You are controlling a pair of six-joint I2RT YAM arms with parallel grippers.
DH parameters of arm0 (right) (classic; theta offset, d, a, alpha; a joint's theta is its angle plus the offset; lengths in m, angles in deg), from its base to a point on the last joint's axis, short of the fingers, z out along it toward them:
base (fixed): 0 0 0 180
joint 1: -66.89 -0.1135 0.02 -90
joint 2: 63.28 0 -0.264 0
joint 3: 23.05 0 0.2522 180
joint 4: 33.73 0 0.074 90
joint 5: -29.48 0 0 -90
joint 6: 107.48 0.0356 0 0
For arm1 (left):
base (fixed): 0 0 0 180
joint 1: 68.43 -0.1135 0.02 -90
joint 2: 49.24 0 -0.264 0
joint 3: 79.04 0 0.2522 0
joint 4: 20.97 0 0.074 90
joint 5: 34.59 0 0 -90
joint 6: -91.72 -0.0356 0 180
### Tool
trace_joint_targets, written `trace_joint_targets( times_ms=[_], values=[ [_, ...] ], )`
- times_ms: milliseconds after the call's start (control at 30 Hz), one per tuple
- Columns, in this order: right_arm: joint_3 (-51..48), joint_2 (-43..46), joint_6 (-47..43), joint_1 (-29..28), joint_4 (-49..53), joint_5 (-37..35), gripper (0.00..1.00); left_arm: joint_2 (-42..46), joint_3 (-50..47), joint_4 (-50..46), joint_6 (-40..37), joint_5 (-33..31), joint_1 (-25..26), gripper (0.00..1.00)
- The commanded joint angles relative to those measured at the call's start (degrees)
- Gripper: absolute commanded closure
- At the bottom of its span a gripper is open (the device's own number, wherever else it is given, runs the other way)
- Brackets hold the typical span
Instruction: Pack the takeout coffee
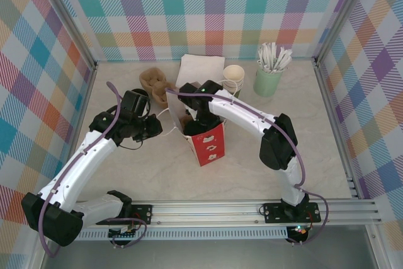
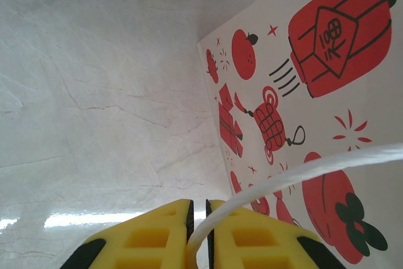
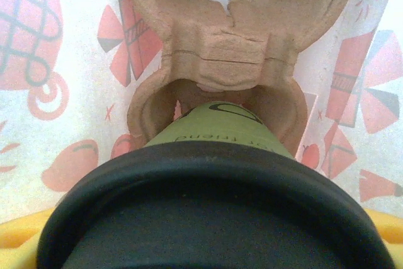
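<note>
The takeout coffee (image 3: 217,131), a green paper cup capped with a black lid (image 3: 208,218), sits between my right gripper's yellow fingers (image 3: 16,239). The gripper is shut on it. The cup's base hangs just above a well of the brown pulp carrier (image 3: 227,48) inside the red-and-white paper bag (image 1: 209,144). In the top view my right gripper (image 1: 200,121) reaches down into the bag's open mouth. My left gripper (image 2: 198,225) is shut on the bag's white string handle (image 2: 302,171), left of the bag (image 2: 302,92); in the top view this gripper (image 1: 160,129) pulls the handle leftwards.
At the back stand a pale-green holder of white sticks (image 1: 269,80), a stack of cups (image 1: 233,79), a white paper stack (image 1: 200,68) and brown pulp carriers (image 1: 154,85). Plaid walls close the back and both sides. The arms' rail (image 1: 220,209) runs along the near edge.
</note>
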Motion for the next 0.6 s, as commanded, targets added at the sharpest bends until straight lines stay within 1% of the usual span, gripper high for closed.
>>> trace_joint_targets(
  times_ms=[0, 567],
  values=[
    [1.77, 1.89, 0.42, -0.22, 2.02, 1.28, 0.18, -0.06, -0.27, -0.35, 0.55, -0.64, -0.68, 0.84],
    [0.33, 1.56, 0.04, -0.22, -1.82, 1.55, 0.18, -0.21, -0.13, -0.38, 0.43, -0.57, -0.68, 0.84]
  ],
)
